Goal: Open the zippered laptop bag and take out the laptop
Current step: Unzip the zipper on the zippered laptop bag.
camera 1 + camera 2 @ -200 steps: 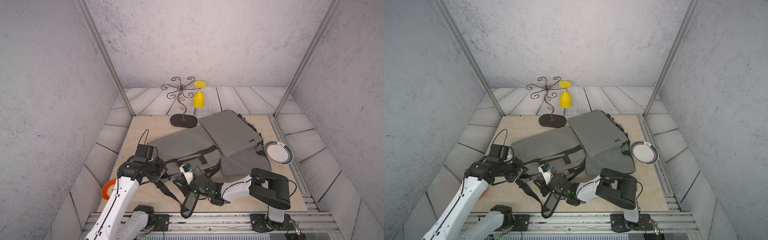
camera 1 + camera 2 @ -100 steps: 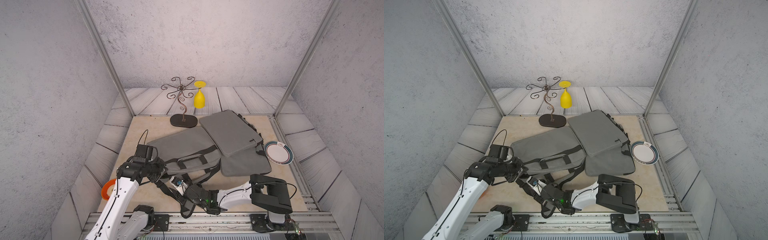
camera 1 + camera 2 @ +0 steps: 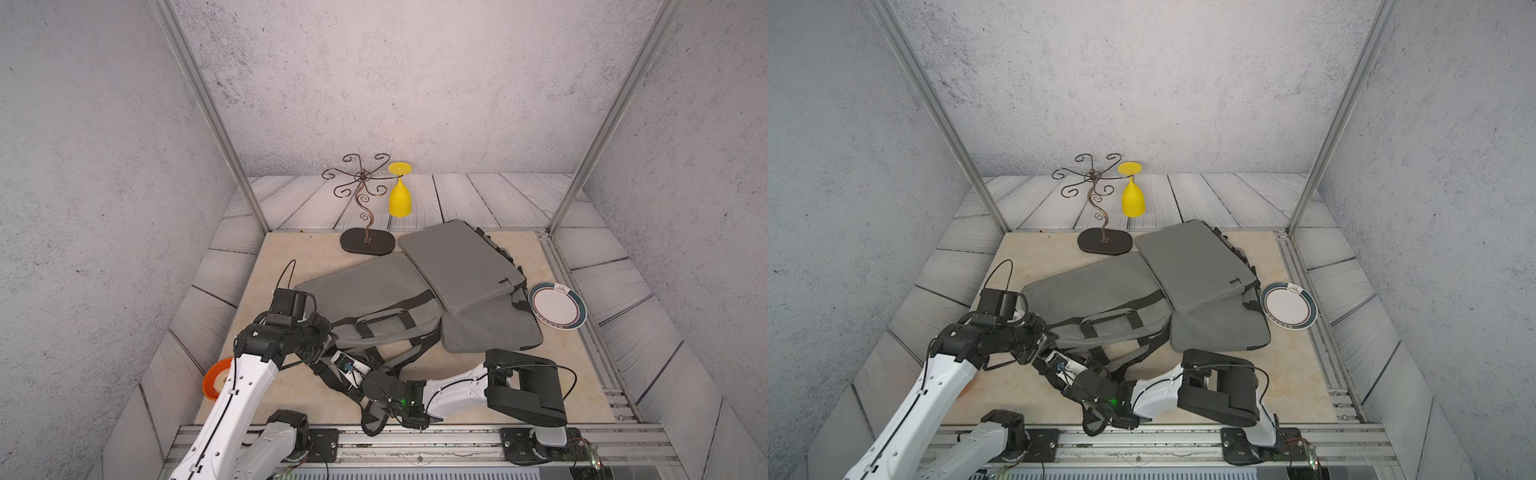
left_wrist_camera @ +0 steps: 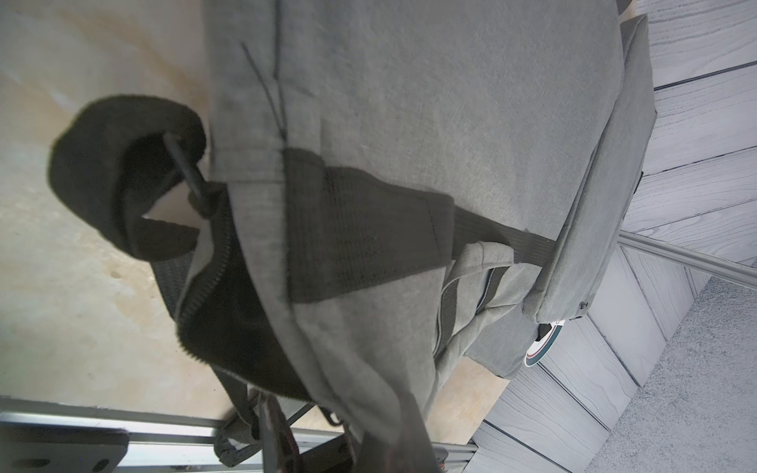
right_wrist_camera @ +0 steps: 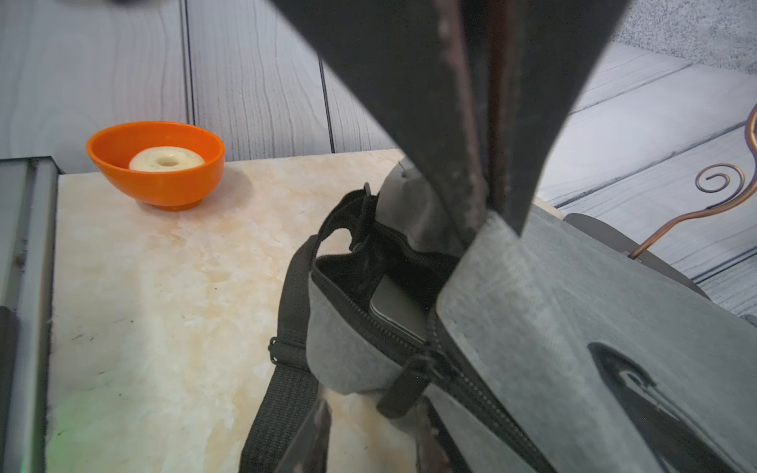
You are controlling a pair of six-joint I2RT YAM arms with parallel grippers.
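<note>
Sliding leftward since a second ago, the right gripper (image 5: 368, 440) sits at the laptop bag's (image 3: 365, 291) near-left corner; whether it grips anything cannot be told. The left gripper (image 5: 489, 213) is clamped on the bag's top fabric. A beige tabletop (image 3: 316, 266) lies among grey planks and grey walls. The bag lies flat, its length running left to right, with the unzipped corner nearest and the laptop (image 5: 399, 311) inside.

A pale marbled table (image 3: 299, 266) ringed by grey planks carries the grey laptop bag (image 3: 365, 291) at its middle, a wire stand (image 3: 368, 241) behind, a flat grey bag (image 3: 490, 332) beside a plate (image 3: 557, 305) at one edge, and an orange bowl (image 5: 157, 164) at the opposite corner
</note>
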